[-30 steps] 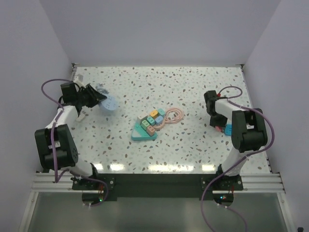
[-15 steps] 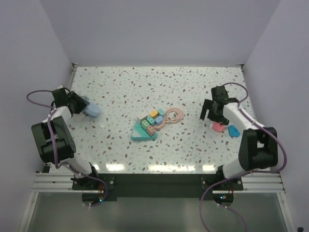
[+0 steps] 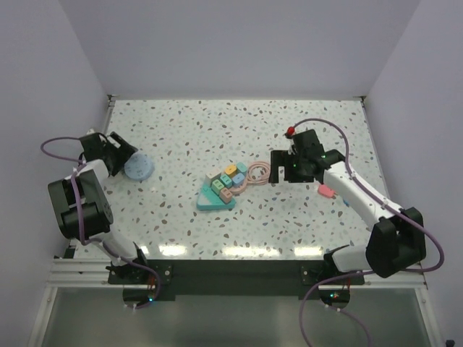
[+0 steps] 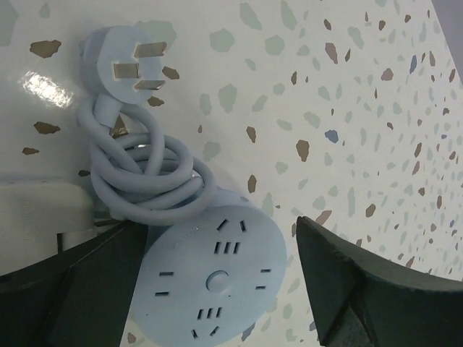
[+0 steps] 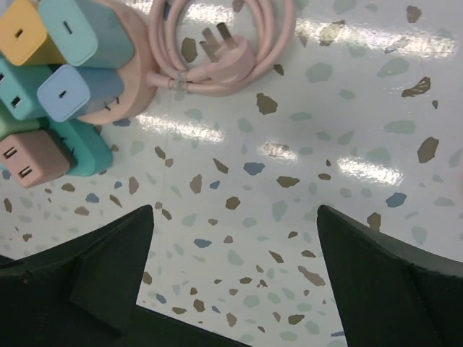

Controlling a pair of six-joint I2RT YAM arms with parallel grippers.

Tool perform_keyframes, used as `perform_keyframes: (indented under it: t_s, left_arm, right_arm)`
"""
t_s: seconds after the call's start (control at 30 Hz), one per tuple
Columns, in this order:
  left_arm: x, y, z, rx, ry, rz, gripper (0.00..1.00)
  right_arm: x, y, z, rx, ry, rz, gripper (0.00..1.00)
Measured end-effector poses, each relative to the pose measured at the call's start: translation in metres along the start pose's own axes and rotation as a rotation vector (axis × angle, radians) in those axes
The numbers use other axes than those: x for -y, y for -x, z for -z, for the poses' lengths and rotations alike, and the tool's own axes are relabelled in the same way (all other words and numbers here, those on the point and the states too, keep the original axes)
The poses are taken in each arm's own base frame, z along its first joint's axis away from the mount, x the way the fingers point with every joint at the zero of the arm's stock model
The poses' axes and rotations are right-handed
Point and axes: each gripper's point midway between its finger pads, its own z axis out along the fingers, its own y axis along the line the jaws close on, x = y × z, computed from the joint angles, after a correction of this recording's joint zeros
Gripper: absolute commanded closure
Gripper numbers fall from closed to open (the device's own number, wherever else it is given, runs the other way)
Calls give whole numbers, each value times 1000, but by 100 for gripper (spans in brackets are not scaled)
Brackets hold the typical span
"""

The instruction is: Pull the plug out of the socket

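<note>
Speckled table [image 3: 217,123] between pale lilac walls [image 3: 239,43] holds the work, and the task's things sit near its middle: a teal strip [image 3: 210,203] with a pink socket [image 5: 124,69] beside it, both crowded with coloured plugs [image 3: 226,181]. The wrist view shows yellow, teal, pale blue and pink ones seated close together. Just right of them lies a coiled pink cord [image 3: 262,171], its own pronged end free on the table. The right gripper [image 3: 275,166] hovers just right of that coil with its jaws wide apart, holding nothing and touching nothing; its camera looks down on bare table with the plugs at the upper left. Further right, near the right arm, a loose plug [image 3: 325,191] lies on the table well apart from any socket, which suggests at least one pull is done. At the far left a round blue socket [image 3: 139,168] lies flat with every slot empty and its cord bundled next to it. The left gripper [image 3: 121,157] straddles it with jaws apart, and I cannot tell whether either finger touches it. By my reading the job is partly done: several plugs remain seated in the middle, and the right gripper must first reach left over the coil before it can close on one.
</note>
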Motion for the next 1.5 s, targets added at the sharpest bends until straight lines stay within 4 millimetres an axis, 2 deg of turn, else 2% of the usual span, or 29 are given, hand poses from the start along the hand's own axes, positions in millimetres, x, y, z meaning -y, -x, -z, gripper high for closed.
perform_keyframes:
  t_s: [0.17,0.3,0.47,0.57,0.7,0.97,1.13,1.3,1.4,1.47,1.5]
  left_arm:
    - [6,12,16,55,5,-13,6]
    - [10,36,36,145,40,-45,6]
    - [-12,50,46,211,201,-100,11]
    - [-31,47,47,193,312,-124,14]
    - [-53,42,39,155,417,-142,18]
    - [-92,15,22,45,570,-181,22]
    - [-92,4,13,8,577,-231,22]
    - [-81,-1,4,-3,576,-306,21]
    - [-76,-1,0,-3,571,-333,25]
    - [-74,0,-2,-2,567,-337,39]
    - [-74,0,-3,0,566,-341,51]
  right_arm:
    - [-21,-3,4,5,61,53,2]
    - [-32,-8,5,-7,94,74,2]
    - [-37,-10,5,-15,115,87,2]
    - [-40,-12,5,-24,132,94,2]
    - [-45,-13,2,-43,149,106,2]
    - [-53,-15,-2,-70,173,114,2]
    - [-53,-15,-2,-71,173,114,2]
    - [-55,-16,-3,-74,174,118,2]
    - [-55,-17,-5,-81,174,119,2]
    - [-55,-19,-6,-88,173,119,2]
    - [-55,-19,-7,-91,173,119,2]
